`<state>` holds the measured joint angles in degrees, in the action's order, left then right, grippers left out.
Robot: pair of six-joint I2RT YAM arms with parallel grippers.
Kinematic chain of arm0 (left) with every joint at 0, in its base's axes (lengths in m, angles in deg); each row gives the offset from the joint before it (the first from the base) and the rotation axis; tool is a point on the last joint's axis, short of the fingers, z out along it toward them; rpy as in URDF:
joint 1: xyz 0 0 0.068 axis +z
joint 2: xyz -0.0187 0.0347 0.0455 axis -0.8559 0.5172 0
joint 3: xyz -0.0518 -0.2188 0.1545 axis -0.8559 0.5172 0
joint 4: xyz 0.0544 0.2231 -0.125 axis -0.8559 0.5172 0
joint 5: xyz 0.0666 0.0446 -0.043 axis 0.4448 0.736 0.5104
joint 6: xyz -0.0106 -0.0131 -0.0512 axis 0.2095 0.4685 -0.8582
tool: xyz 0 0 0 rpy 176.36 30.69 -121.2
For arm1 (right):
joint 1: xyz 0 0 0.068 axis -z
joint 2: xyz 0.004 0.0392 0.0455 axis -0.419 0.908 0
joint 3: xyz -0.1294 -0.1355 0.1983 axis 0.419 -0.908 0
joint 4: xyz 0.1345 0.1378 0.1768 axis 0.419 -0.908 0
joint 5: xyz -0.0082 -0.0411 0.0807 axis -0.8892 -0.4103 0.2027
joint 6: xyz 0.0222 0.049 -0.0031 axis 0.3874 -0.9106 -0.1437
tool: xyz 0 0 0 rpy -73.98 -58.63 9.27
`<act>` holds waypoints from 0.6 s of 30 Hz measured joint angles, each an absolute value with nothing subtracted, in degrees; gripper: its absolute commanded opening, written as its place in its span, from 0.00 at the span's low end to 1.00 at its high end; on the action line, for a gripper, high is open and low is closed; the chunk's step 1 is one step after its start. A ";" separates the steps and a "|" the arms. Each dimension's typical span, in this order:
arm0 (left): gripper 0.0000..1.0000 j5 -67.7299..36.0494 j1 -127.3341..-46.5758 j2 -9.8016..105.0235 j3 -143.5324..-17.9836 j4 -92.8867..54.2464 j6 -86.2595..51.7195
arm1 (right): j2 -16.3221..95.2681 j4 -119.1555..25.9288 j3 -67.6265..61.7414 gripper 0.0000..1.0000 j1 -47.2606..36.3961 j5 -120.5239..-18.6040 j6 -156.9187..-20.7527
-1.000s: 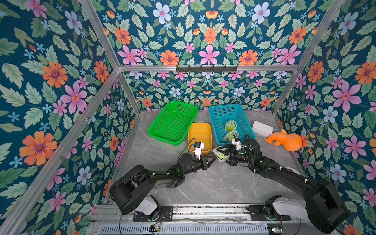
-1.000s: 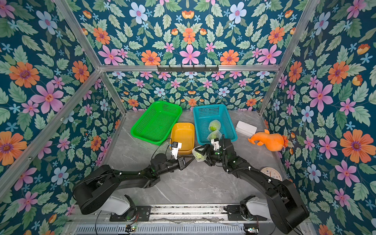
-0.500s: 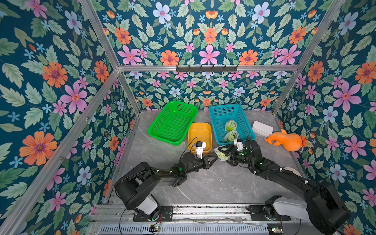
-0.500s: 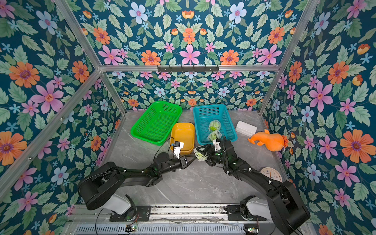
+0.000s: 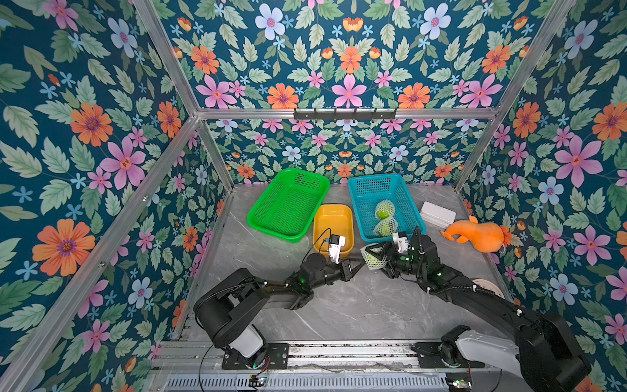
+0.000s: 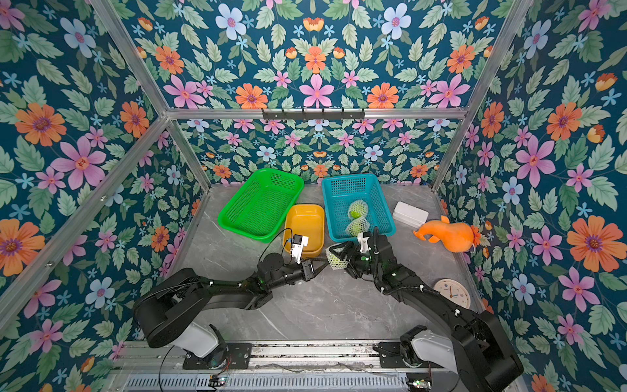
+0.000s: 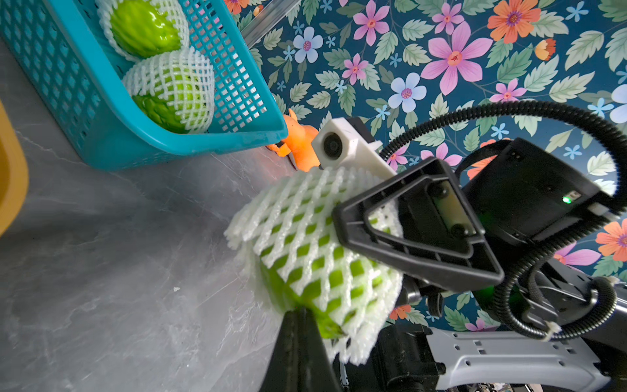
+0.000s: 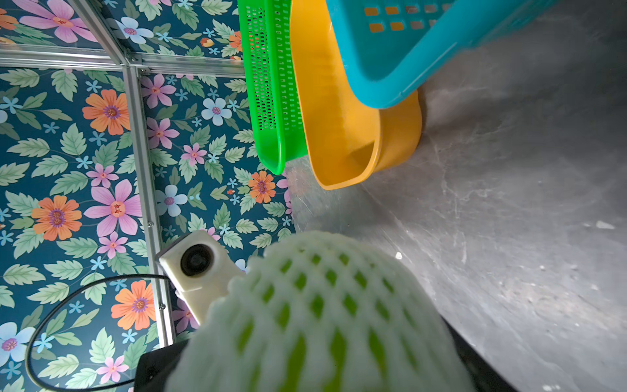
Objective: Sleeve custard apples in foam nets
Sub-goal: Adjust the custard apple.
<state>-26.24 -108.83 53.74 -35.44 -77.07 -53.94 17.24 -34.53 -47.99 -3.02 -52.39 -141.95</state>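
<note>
Both top views: two netted custard apples (image 5: 384,211) in the blue basket (image 5: 364,203), third custard apple (image 6: 336,260) clamped by the right gripper (image 5: 374,258). Left wrist: left gripper (image 7: 298,317) closed tight beside its foam net (image 7: 305,210). Right wrist: same single netted fruit, close up.

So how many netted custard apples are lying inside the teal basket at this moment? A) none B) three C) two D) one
C: the far custard apple and near custard apple, both netted, lie in the teal basket; the third custard apple is outside it, in the right pincer.
</note>
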 measured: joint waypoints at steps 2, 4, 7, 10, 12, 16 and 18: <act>0.29 -26.44 -108.83 53.35 -34.96 -77.00 -53.92 | 17.09 -35.97 -47.64 0.79 -3.02 -52.39 -141.40; 0.41 -26.38 -108.83 51.62 -33.87 -76.41 -54.03 | 16.78 -38.72 -46.83 0.79 -3.02 -52.09 -139.72; 0.51 -26.22 -108.83 47.86 -32.14 -73.25 -52.60 | 16.74 -42.05 -45.50 0.79 -2.61 -52.22 -137.82; 0.64 -25.54 -108.81 43.21 -31.38 -65.70 -50.11 | 17.02 -44.97 -44.12 0.79 -2.37 -53.27 -135.79; 0.78 -24.43 -108.72 40.15 -31.60 -60.09 -47.77 | 17.48 -46.18 -43.36 0.79 -2.39 -53.25 -135.17; 1.00 -22.35 -108.59 35.69 -34.24 -48.66 -42.33 | 18.38 -48.14 -42.31 0.78 -2.37 -53.23 -133.60; 1.00 -21.76 -108.55 35.32 -36.25 -44.68 -39.49 | 18.77 -48.78 -41.65 0.79 -2.39 -53.07 -132.73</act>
